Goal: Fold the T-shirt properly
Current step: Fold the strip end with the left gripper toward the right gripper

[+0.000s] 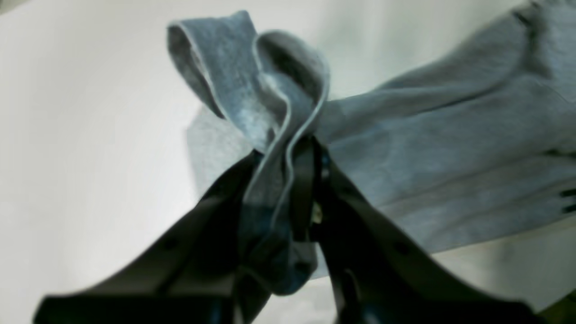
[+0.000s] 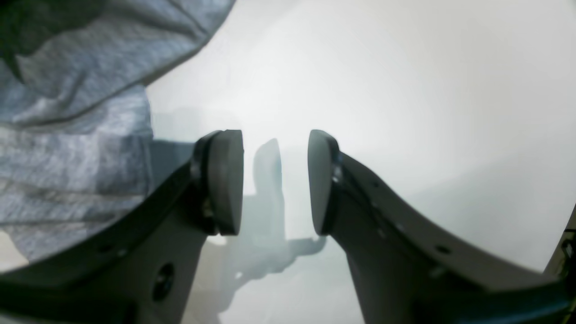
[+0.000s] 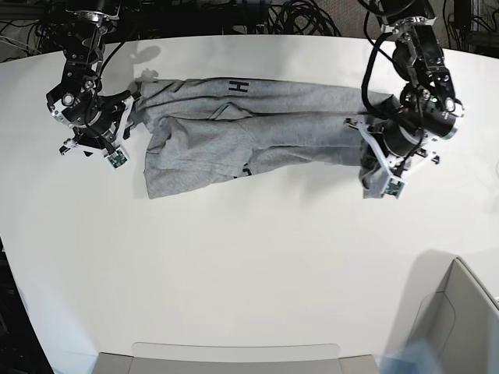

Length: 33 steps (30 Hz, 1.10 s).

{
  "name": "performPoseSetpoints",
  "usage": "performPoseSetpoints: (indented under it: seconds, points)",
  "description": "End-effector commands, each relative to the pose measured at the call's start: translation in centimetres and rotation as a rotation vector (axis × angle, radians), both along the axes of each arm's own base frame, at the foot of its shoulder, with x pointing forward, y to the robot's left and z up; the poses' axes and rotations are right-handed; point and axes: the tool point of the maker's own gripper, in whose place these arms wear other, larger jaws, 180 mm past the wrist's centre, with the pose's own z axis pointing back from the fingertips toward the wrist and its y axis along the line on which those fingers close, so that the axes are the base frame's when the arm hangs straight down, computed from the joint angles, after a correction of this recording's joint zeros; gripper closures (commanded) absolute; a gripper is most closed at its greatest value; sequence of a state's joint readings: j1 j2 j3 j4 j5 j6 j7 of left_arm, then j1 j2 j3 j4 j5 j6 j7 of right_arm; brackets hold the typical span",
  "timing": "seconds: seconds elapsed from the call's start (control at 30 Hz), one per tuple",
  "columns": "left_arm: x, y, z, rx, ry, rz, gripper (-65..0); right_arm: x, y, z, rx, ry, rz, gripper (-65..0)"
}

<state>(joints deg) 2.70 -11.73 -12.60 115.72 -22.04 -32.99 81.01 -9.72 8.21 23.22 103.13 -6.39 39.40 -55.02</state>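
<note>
left gripper (image 1: 288, 153): left wrist view; jaws pinched tight on a bunched edge of the T-shirt (image 1: 450, 171). 2 or 3 hem layers stand up in a loop above the tips.
cloth beyond the left gripper: runs off to the view's right as a slack, creased sheet over the table (image 1: 90, 135); black print marks at the far right edge.
right gripper (image 2: 275, 182): right wrist view; jaws apart, nothing between the pads (image 2: 225, 180), only bare table (image 2: 405, 112) and shadow beyond.
cloth beside the right gripper: to the view's left of the open jaws, wrinkled; whether it touches the finger I cannot tell.
base view, left gripper (image 3: 380, 165): at 1 end of the T-shirt (image 3: 257, 132), holding it.
base view, right gripper (image 3: 117, 132): just beside the opposite end, not holding it.
garment lay: stretched long between the 2 grippers, rumpled, partly doubled over.
handling (judgement): light, limp, not fragile; it will sag and bunch, not hold shape.
where to hold (judgement): hem or shoulder corners, pinching every layer.
</note>
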Motion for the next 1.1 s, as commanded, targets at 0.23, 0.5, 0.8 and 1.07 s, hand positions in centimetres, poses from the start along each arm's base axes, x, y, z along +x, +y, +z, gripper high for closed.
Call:
performPoseSetpoints:
  seconds: [0.23,0.5,0.8,1.07]
  points:
    - [-1.0,-9.1,-1.2,-0.183,0.063,-0.026,0.0,1.0,-0.1,1.2,-0.008,-0.045,0.017,-23.9]
    - [-2.0,-13.6,-1.6,-0.267,0.116,-0.019,0.0,1.0,-0.1,1.2,-0.008,-0.043,0.017,-23.9]
    - [-1.0,-13.4,-2.4,-0.313,0.104,0.081,0.0,0.9,-0.1,1.1,-0.008,-0.042,0.017,-23.9]
    - [-1.3,-13.7,-1.7,-0.335,0.107,0.101,-11.4,1.0,-0.1,1.2,-0.008,-0.043,0.017,-23.9]
